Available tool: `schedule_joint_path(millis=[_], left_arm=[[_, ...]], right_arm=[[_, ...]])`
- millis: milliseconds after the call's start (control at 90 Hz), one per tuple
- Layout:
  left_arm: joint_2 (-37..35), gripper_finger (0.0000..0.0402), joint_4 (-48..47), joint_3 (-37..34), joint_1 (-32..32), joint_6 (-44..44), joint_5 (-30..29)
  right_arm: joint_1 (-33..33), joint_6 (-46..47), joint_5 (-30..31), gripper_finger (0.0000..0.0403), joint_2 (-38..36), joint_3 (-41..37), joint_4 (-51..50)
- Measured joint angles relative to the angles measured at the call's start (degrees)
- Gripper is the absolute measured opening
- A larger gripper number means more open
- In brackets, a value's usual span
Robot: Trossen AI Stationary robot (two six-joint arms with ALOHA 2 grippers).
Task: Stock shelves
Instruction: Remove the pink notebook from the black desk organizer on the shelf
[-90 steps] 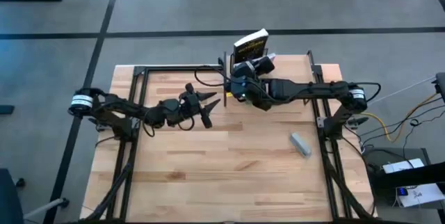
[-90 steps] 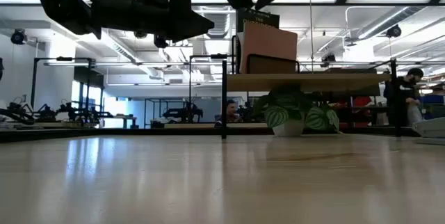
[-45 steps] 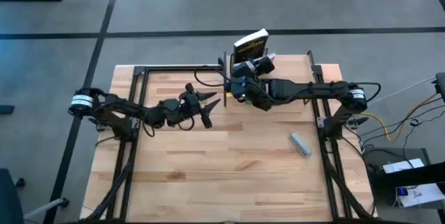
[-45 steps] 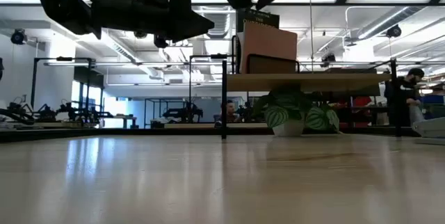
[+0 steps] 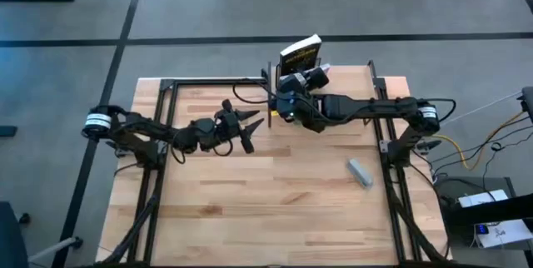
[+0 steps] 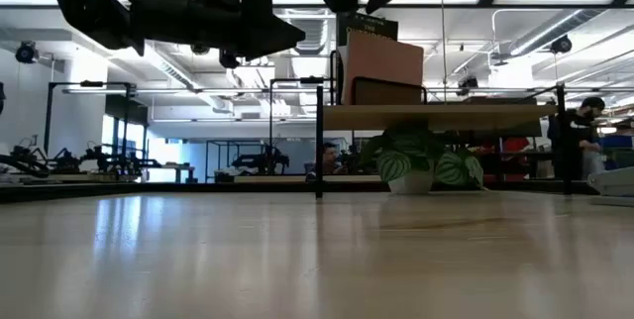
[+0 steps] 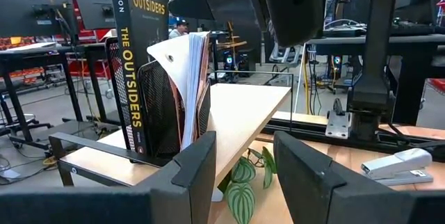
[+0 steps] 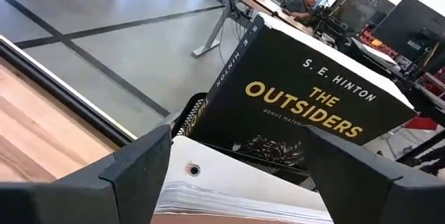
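Two grippers hung open, empty. The right gripper (image 5: 287,104) hovered over the rack (image 7: 161,106) holding a book (image 8: 306,116) on the shelf (image 7: 240,113) at the table's (image 5: 250,193) far edge; the left gripper (image 5: 247,128) waited mid-table.

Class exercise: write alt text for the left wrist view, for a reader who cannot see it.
A black paperback, The Outsiders, stands upright in a black wire rack beside a white stack of pages, on a small light wood shelf. The left claw frames the foreground, open; a stapler lies beyond.
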Motion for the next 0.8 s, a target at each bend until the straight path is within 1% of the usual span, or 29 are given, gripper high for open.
schedule_joint_path(millis=[278, 511, 589, 689, 800], left_arm=[[0.00, 0.0128, 0.09, 0.00, 0.00, 0.00, 0.00], [-0.02, 0.0128, 0.63, -0.02, 0.00, -0.02, -0.02], [-0.02, 0.0128, 0.63, -0.02, 0.00, -0.02, -0.01], [-0.02, 0.0128, 0.63, 0.00, 0.00, -0.02, -0.02], [-0.02, 0.0128, 0.57, -0.02, 0.00, -0.02, -0.02]], right_arm=[[0.00, 0.00, -0.01, 0.0314, 0.00, 0.00, -0.01], [0.00, 0.87, -0.06, 0.0307, 0.00, 0.00, -0.05], [-0.02, -0.66, -0.86, 0.0303, 0.00, 0.00, -0.15], [-0.40, -2.27, -4.12, 0.0299, 0.04, 0.00, -0.47], [-0.64, -1.73, -4.35, 0.0298, 0.04, 0.00, -1.88]])
